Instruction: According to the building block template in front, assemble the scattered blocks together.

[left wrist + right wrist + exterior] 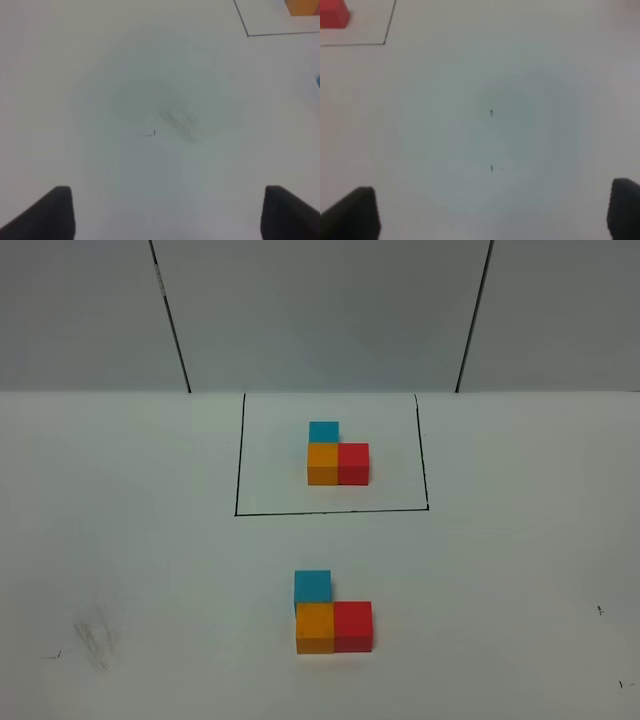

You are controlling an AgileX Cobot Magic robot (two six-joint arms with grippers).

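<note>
A plain white tabletop [120, 540] is seen, smudged near its left front corner; both grippers [167, 212] [492, 215] are spread wide, nothing held.

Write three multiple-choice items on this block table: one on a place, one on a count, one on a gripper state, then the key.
1. Where does the unframed sky-blue cube sit?
A. behind the unframed orange cube
B. on top of the unframed red cube
C. inside the thin black rectangle outline

2. How many cubes are on the white table?
A. three
B. six
C. nine

3. What is the left gripper doing?
A. gripping a cube
B. shut on nothing
C. open over bare table

Key: 1 A, it touches the orange cube's far side. 2 B, three framed, three unframed. 3 C, its dark fingers stand wide apart with nothing between.
</note>
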